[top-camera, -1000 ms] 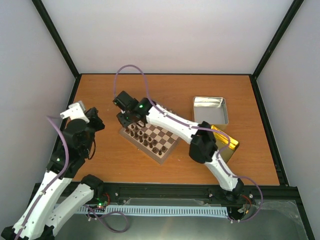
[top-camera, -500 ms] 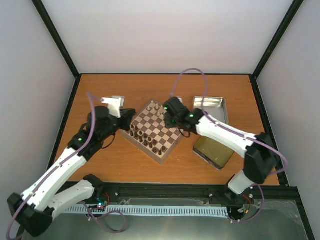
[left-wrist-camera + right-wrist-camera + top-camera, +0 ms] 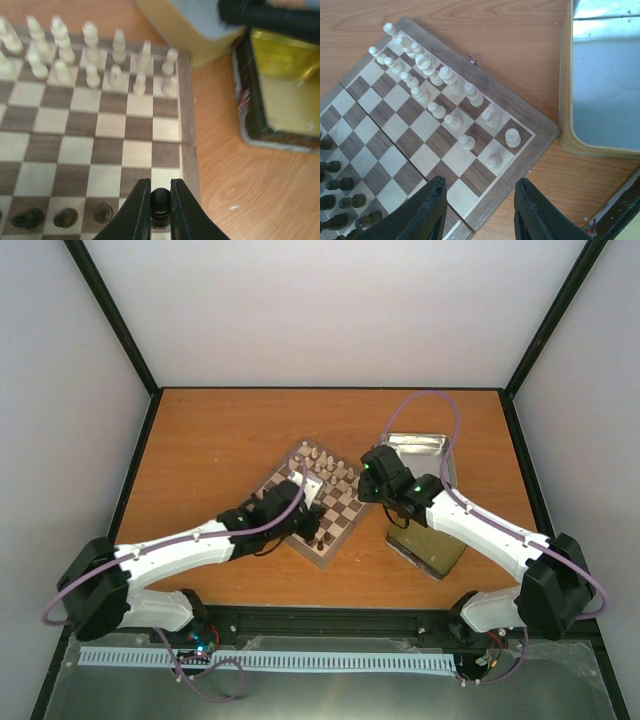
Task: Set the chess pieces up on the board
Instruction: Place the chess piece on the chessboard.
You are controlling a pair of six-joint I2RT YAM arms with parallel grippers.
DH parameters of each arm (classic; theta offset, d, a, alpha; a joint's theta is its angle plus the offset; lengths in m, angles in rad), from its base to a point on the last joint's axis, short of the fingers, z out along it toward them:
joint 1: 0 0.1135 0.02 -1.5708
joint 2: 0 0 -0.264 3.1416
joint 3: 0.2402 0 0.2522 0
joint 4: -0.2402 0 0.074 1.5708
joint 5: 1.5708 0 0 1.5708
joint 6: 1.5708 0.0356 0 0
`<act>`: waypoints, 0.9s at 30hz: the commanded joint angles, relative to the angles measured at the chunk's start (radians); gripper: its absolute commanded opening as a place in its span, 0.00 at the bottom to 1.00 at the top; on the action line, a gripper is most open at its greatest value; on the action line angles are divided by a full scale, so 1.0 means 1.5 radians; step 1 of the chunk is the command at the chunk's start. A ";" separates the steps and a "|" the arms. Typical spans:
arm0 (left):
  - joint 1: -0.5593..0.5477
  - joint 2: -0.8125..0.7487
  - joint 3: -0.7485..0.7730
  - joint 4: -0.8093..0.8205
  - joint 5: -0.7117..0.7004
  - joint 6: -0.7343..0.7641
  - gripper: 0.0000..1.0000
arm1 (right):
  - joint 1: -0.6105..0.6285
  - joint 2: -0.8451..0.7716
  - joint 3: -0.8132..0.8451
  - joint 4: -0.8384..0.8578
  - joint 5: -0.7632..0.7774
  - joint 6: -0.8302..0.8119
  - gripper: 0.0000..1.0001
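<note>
From above, shows the board (image 3: 330, 502) set cornerwise on the table (image 3: 200, 440). Shows the left gripper (image 3: 314, 525) low over its near right side, and the right gripper (image 3: 368, 490) just beside its right corner, next to the silver tin (image 3: 425, 455). Cannot tell the jaws from so high.

At the left wrist, shows the left gripper (image 3: 160, 210) clenched on one dark piece (image 3: 160, 205). Holds it upright, long axis straight up between the fingers (image 3: 137, 212). Hangs it over the last column of the board (image 3: 100, 135), by the right rim, in line with three dark pieces (image 3: 65, 216) standing to the left and opposite the cream pieces (image 3: 90, 60) in the two far rows. Cannot tell if the foot touches the wood. Needs, by my judgement, only a straight way down onto the square below, with no turn of the wrist and no lean toward the nearest dark one.

At the right wrist, shows the right gripper (image 3: 482, 212) released, fingers (image 3: 432, 215) well apart, with nothing between them but the corner of the board (image 3: 470, 190). Finds more dark pieces (image 3: 340, 202) at the lower left, well apart from these jaws. Makes the left arm clearly the nearer one for this placing.
</note>
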 commanded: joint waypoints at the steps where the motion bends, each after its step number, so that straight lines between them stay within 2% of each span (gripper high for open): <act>1: -0.033 0.059 -0.017 0.041 -0.052 0.019 0.02 | -0.012 -0.015 -0.015 0.027 -0.006 0.011 0.38; 6: -0.037 0.097 -0.047 0.076 -0.070 0.025 0.03 | -0.016 -0.014 -0.017 0.028 -0.012 0.011 0.39; 13: -0.037 0.148 -0.042 0.088 -0.042 0.044 0.05 | -0.017 -0.009 -0.018 0.028 -0.016 0.014 0.39; 27: -0.037 0.174 -0.029 0.095 -0.062 0.046 0.09 | -0.018 0.004 -0.014 0.029 -0.033 0.017 0.39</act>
